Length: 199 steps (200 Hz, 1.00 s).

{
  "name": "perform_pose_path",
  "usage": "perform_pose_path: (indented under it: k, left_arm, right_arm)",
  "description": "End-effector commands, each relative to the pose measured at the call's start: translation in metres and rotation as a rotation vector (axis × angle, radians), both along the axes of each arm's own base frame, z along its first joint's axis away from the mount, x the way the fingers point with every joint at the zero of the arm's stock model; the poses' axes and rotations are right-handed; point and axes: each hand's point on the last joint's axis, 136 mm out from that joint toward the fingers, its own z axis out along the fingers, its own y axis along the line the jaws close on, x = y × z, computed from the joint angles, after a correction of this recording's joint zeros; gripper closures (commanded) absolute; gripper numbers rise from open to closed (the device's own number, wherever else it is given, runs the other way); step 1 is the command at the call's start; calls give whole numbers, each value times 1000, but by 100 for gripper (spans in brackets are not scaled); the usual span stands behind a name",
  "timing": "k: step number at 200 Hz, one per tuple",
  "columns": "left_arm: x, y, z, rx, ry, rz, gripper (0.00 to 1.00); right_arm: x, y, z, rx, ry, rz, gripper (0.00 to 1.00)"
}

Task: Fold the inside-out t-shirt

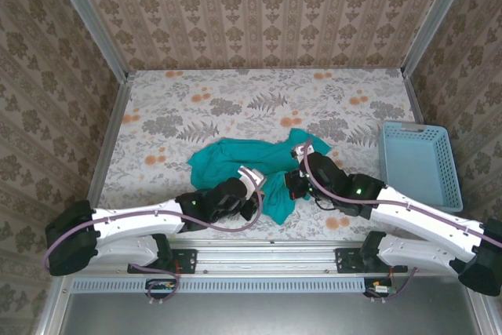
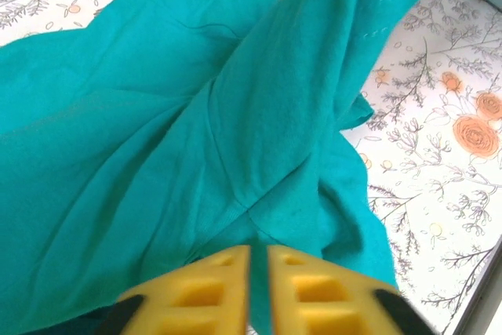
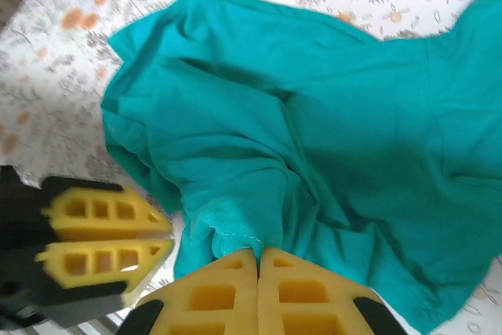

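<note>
The inside-out t-shirt [image 1: 243,161] lies crumpled in a teal heap on the flowered table, near its front middle. My left gripper [image 1: 253,188] sits at the heap's near edge. In the left wrist view its yellow fingers [image 2: 212,288] stand almost together, with nothing in the narrow gap of the left gripper [image 2: 259,250]. My right gripper [image 1: 292,186] is at the near right edge of the cloth. In the right wrist view the right gripper [image 3: 258,253] is shut on a stitched hem fold of the t-shirt [image 3: 314,115], and the left gripper [image 3: 166,238] is close by on the left.
A light-blue slotted basket [image 1: 413,128] stands at the right side of the table, near the right arm. Patterned walls close in the back and both sides. A metal rail [image 1: 267,260] runs along the front edge by the arm bases.
</note>
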Motion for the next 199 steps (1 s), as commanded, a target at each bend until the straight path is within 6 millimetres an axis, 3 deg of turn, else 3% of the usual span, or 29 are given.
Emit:
perform_pose_path:
  k: [1,26,41,90,97,129,164,192,199]
  left_arm:
    - [-5,-16,25,-69,-26,-44,74]
    - [-4,-26,20,-63,-11,-51,62]
    - [2,-28,13,-34,-11,-29,61]
    - [23,-2,-8,44,1,82,99]
    - [23,2,-7,30,8,91,100]
    - [18,9,-1,-73,42,64,100]
    - [6,-3,0,-98,80,-36,100]
    - [3,-7,-4,-96,88,-57,100]
    - [3,-8,-4,-94,91,-60,100]
  right_arm:
    - [-7,6,7,-14,19,57,100]
    - [-11,19,15,30,6,97,100]
    - [-12,22,17,30,-1,104,100]
    - [-5,-4,12,-74,-38,36,100]
    - [-3,-12,8,-115,-37,27,100]
    - [20,-37,-3,-307,-73,-33,100]
    - [55,-36,-6,-447,-132,-47,100]
    - [79,-29,-3,-447,-150,-62,100]
    - [81,-26,-4,-428,-134,-58,96]
